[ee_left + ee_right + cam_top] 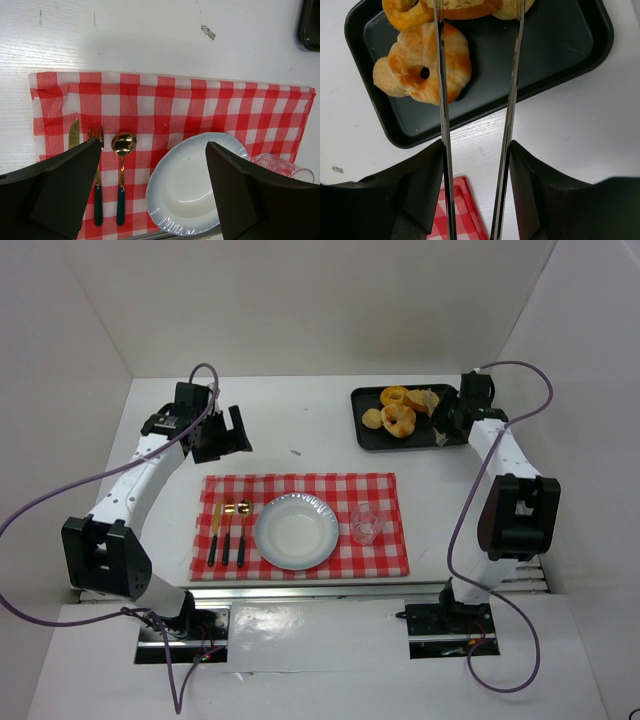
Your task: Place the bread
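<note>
Plate (296, 531) mid-cloth (300, 486), cutlery (229, 532) left, glass (364, 524) right; tray (366, 433) w/ bread (423, 400) far right.

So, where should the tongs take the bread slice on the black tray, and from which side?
Pinch the bread slice across its crusted edges, coming from above on the tray's near side, where the tongs in the right gripper point. It lies flat beside a doughnut, so the free edge is probably easiest.
</note>
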Tool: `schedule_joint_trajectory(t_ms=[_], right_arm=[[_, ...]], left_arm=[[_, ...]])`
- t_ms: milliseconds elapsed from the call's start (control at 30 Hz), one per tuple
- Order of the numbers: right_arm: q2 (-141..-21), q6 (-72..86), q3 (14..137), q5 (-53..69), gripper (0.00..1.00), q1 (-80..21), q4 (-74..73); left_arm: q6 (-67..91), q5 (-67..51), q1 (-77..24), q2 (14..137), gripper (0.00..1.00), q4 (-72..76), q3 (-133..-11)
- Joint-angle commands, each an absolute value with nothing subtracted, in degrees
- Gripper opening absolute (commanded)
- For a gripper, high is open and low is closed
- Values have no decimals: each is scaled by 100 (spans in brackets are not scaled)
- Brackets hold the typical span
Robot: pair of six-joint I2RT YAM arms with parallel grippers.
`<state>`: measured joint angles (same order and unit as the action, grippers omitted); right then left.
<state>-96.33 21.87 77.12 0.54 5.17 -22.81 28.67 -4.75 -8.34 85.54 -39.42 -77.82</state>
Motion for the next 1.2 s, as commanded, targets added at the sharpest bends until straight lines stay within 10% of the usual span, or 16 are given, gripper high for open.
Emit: schedule_joint_trajectory(t_ms=[0,633,1167], right_arm=[[-9895,2250,8147,246,59,554,-1907],[-9370,2250,7989,264,13,554,-1846],[-6900,1671,7032,2328,1,-306,-2811]], left_arm=[[2839,-475,-861,8604,99,-3858,-8051],[2839,-422,-914,8657,99,-3858,-8051],[2786,-80,-598,8683,99,-4253,-8709]])
